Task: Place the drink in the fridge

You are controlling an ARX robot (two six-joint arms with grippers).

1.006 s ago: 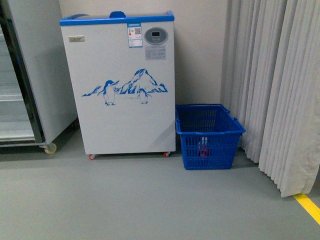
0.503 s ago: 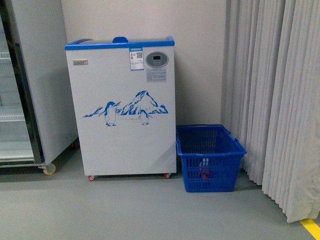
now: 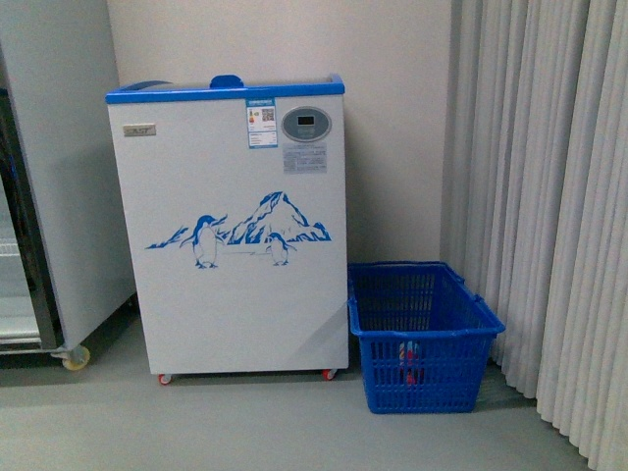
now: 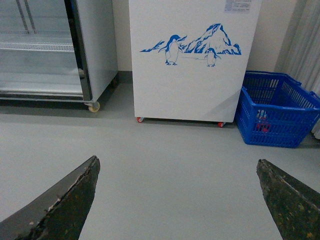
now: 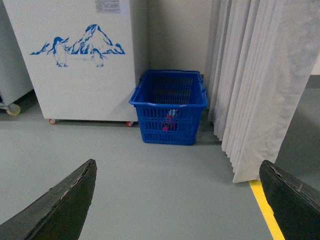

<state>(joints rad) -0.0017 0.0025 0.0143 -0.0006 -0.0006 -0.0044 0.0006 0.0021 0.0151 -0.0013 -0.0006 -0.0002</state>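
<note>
The left end effector [image 4: 176,161] hangs above the bare grey floor [image 4: 165,165] with its two dark fingers [image 4: 65,205] spread wide and nothing between them. The right end effector [image 5: 177,164] is the same: fingers [image 5: 295,200] wide apart, holding nothing, over the floor and well short of everything else.

The drink [image 3: 409,361] lies low inside the blue slotted basket [image 3: 427,334], seen only through the slots as a patch of red and pale label; whether it stands or lies flat cannot be told. Both wrist views show it there too, in the left wrist view [image 4: 262,125] and in the right wrist view [image 5: 169,121].

The basket stands on the floor just beside the fridge [image 3: 231,245], on the side nearer the pleated pale curtain [image 3: 549,196]. The fridge is a white chest cooler with a blue top rim [image 3: 226,92], a penguin-and-mountain print [image 3: 240,231], an oval grey display [image 3: 306,124] and red castors [image 3: 164,379]. From this low angle the lid on top cannot be made out.

On the fridge's other side stands a tall grey glass-door cabinet [image 3: 49,177] on a pale castor [image 3: 76,359]. In the right wrist view a yellow floor line [image 5: 267,210] runs near the curtain's foot.
</note>
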